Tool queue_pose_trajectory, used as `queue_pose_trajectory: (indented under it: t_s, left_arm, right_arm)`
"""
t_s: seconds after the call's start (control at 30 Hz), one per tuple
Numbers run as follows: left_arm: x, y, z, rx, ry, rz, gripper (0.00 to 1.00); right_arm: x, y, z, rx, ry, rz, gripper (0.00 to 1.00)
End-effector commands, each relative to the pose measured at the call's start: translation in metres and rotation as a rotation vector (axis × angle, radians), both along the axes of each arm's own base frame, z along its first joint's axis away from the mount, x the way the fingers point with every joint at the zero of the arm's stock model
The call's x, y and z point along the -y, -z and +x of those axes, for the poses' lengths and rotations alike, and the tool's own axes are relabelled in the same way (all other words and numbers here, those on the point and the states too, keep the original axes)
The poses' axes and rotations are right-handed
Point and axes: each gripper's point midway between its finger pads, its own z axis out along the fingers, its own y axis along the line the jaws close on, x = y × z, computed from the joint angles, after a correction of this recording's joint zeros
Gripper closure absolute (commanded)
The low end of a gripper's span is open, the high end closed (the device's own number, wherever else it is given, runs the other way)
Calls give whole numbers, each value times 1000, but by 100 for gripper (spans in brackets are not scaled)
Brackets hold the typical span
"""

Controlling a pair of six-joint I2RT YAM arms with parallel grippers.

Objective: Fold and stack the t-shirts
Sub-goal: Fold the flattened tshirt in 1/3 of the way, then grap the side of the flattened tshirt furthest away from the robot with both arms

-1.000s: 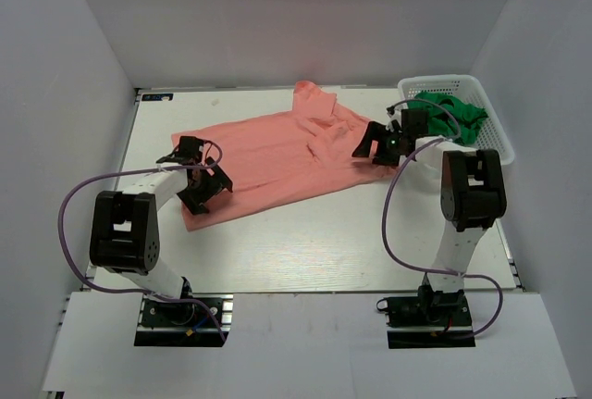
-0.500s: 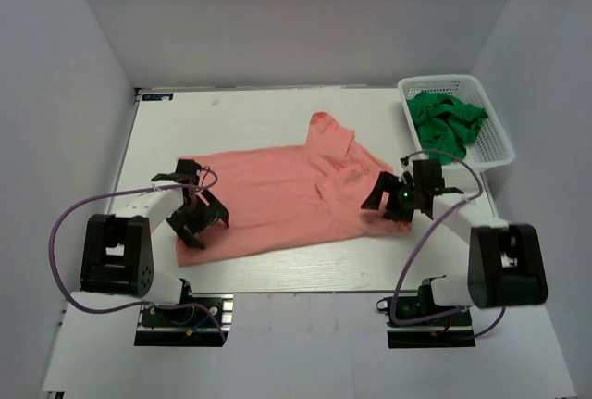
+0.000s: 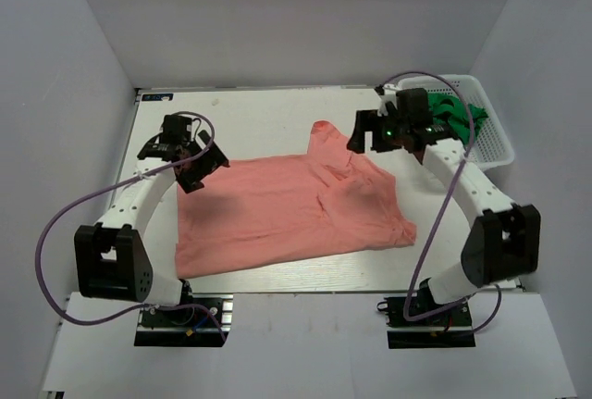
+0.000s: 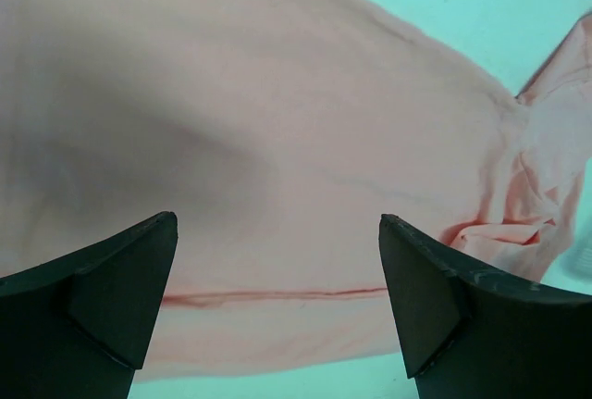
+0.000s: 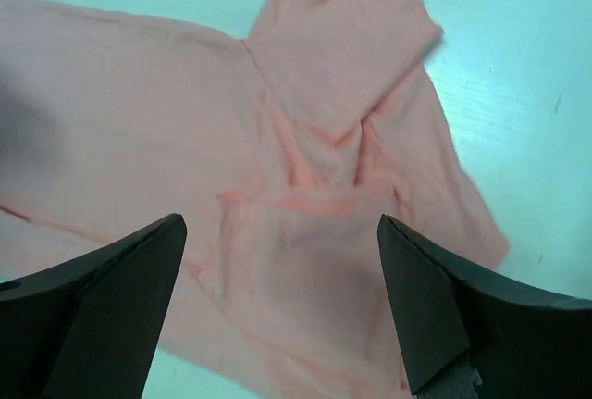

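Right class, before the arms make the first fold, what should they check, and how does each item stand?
1. Left gripper open and empty: ok.
2. Right gripper open and empty: ok.
3. Salmon-pink short-sleeved cloth shirt spread flat: not ok, rumpled around one sleeve.
4. Bright green cloth garment out of the white plastic lattice basket: not ok, inside it.
5. Shirt face up: cannot tell.
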Motion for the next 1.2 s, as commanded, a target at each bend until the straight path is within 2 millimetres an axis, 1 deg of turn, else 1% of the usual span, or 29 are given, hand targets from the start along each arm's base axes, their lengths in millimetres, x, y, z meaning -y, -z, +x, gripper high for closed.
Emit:
queue_pose_trajectory:
  t_s: [0.0,0.03,0.07,0.1,0.13,0.17,0.2,0.23,0.27,0.3,0.33,0.4,0.43,0.47,0.5,0.53,0.6,0.63,0.67,0.73,0.77,0.87,0.9,0.93,0.97,1.07,1.17]
  left_arm:
    - [17,-3,34,94,79,-41,0]
    - [18,6,37,67,79,-39,0]
    - [20,10,39,58,84,-47,0]
    - [20,16,40,43,84,-47,0]
    - [21,19,42,39,89,-54,0]
    - [21,31,41,9,98,-46,0]
    - [22,34,43,7,116,-45,0]
    - [22,39,43,-6,116,-45,0]
    - [22,44,42,-19,123,-39,0]
    - [22,48,42,-28,131,-34,0]
    - [21,58,38,-57,131,-33,0]
    - [17,67,35,-81,120,-15,0]
    - [17,71,32,-92,120,-14,0]
    - [17,79,30,-116,120,-13,0]
    - [16,85,27,-135,120,-12,0]
    - [16,88,26,-145,120,-12,0]
    - [15,99,24,-177,115,-2,0]
    - [15,102,23,-186,115,-2,0]
    - [14,106,20,-206,115,-1,0]
    - [13,107,22,-206,111,8,0]
    - [13,107,22,-206,111,8,0]
    - [9,112,18,-234,102,29,0]
    - [7,114,18,-244,97,39,0]
    - [7,111,22,-234,97,38,0]
    - [6,114,21,-242,93,47,0]
    - [6,112,24,-234,85,43,0]
    - [8,111,24,-235,89,33,0]
  right_arm:
    - [-30,-12,37,110,-127,-45,10]
    - [-38,1,47,108,-173,-72,10]
    - [-52,7,58,128,-243,-113,10]
    - [-58,13,75,130,-265,-136,10]
    - [-60,7,84,136,-274,-166,10]
    - [-60,28,95,127,-322,-214,10]
    - [-66,41,106,111,-337,-222,10]
    - [-71,32,116,136,-349,-219,10]
    - [-70,36,122,147,-381,-235,10]
    - [-73,67,124,85,-402,-249,10]
    - [-75,50,140,143,-407,-258,10]
    - [-79,72,143,114,-447,-257,10]
    - [-85,64,148,135,-463,-234,10]
    - [-90,75,144,102,-488,-219,10]
    - [-93,75,147,102,-490,-208,10]
    - [-96,88,146,75,-499,-197,10]
    - [-100,94,148,71,-493,-177,10]
    - [-100,102,149,55,-492,-170,10]
    - [-104,102,151,63,-495,-150,10]
    - [-108,108,153,64,-499,-132,10]
    - [-109,106,154,68,-498,-120,10]
    - [-114,117,155,45,-511,-87,10]
    - [-117,117,155,44,-511,-85,10]
    - [-116,118,156,48,-509,-84,10]
    - [-116,125,156,39,-507,-87,10]
    - [-112,129,165,51,-478,-102,10]
    - [-111,128,168,60,-470,-99,10]
